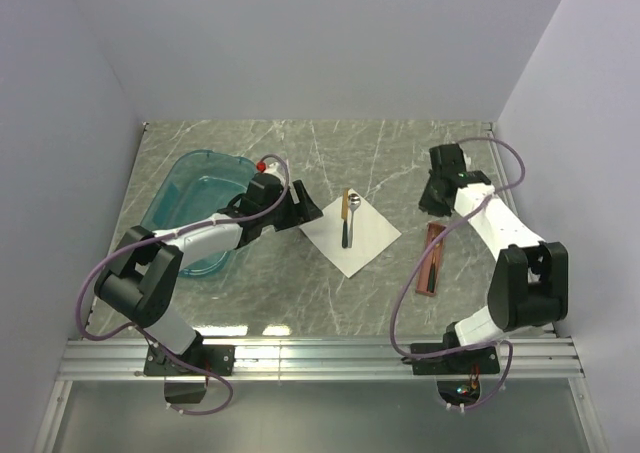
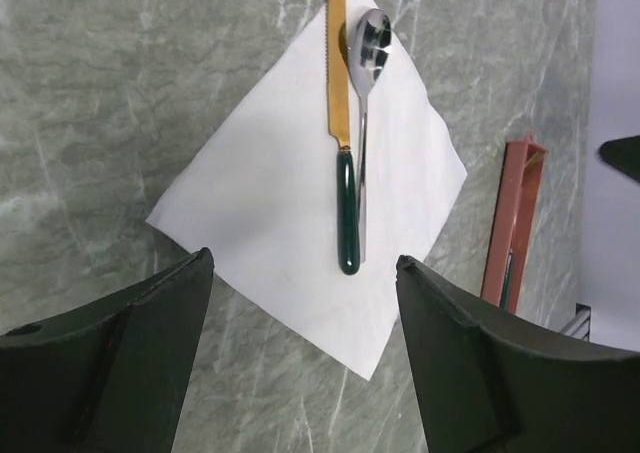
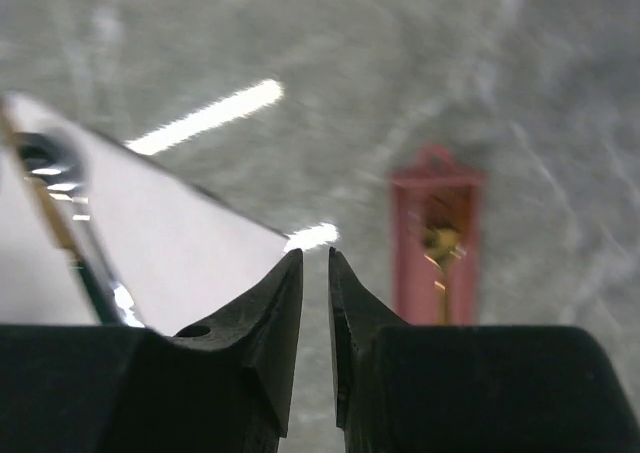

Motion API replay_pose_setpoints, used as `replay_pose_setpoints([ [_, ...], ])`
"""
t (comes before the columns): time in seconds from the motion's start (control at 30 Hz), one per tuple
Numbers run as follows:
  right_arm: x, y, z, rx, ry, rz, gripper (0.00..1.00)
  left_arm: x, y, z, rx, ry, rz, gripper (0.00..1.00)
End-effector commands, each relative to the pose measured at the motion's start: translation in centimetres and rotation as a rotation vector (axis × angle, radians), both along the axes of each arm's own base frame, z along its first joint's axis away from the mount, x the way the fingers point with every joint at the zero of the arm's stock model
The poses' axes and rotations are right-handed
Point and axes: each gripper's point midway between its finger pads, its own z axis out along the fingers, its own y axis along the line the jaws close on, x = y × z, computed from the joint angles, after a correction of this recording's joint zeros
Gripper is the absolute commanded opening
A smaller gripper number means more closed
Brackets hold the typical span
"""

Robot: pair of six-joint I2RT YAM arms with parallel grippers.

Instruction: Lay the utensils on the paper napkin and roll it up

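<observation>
Where the utensils [image 1: 346, 225] lie: on the paper napkin [image 1: 368, 241], with a knife [image 2: 342, 143] and a spoon [image 2: 370, 48] side by side. Their long axes run 12 to 6 in your top view, up by the napkin's 12 o'clock corner.
Left hand [image 2: 305, 263]: spread wide and empty, hovering at the napkin's 9 o'clock corner, with the utensils at its 3 o'clock.
Right hand [image 3: 315, 258]: fingers slightly parted, holding nothing.
Tray [image 1: 433, 263]: on the desk [image 1: 250, 153] at the right hand's 6 o'clock; one more piece [image 2: 507, 283] seems to lie inside.
Your call: the right hand is nearer the tray, the left hand nearer the napkin for rolling.
</observation>
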Motion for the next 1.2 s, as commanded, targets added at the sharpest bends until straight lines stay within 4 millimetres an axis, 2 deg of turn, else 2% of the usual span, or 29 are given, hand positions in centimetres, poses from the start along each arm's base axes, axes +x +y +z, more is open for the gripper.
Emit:
replay_pose_setpoints([
  [0.0,-3.8,-2.8,-3.2,-0.069,0.128,-0.056,0.24,0.1,-1.3,1.9,-0.072,-0.050,-0.051,0.80],
  [0.13,-5.9,-3.0,-5.7,-0.055,0.205,-0.085,0.23,-0.6,-1.7,1.7,-0.082,-0.045,-0.075,0.80],
  [0.37,-7.8,-3.2,-7.4,-0.053,0.270,-0.111,0.23,-1.2,-1.7,1.9,-0.088,-0.049,-0.080,0.80],
  [0.6,-8.5,-4.5,-7.5,-0.110,0.290,-0.147,0.24,-1.4,-1.5,2.5,-0.093,-0.060,-0.073,0.80],
  [0.73,-8.6,-4.5,-8.0,-0.101,0.298,-0.148,0.25,-1.8,-1.4,2.5,-0.097,-0.060,-0.075,0.80],
  [1.17,-9.9,-4.9,-10.9,-0.104,0.408,-0.152,0.28,-1.8,-1.2,2.8,-0.095,-0.071,-0.066,0.80],
])
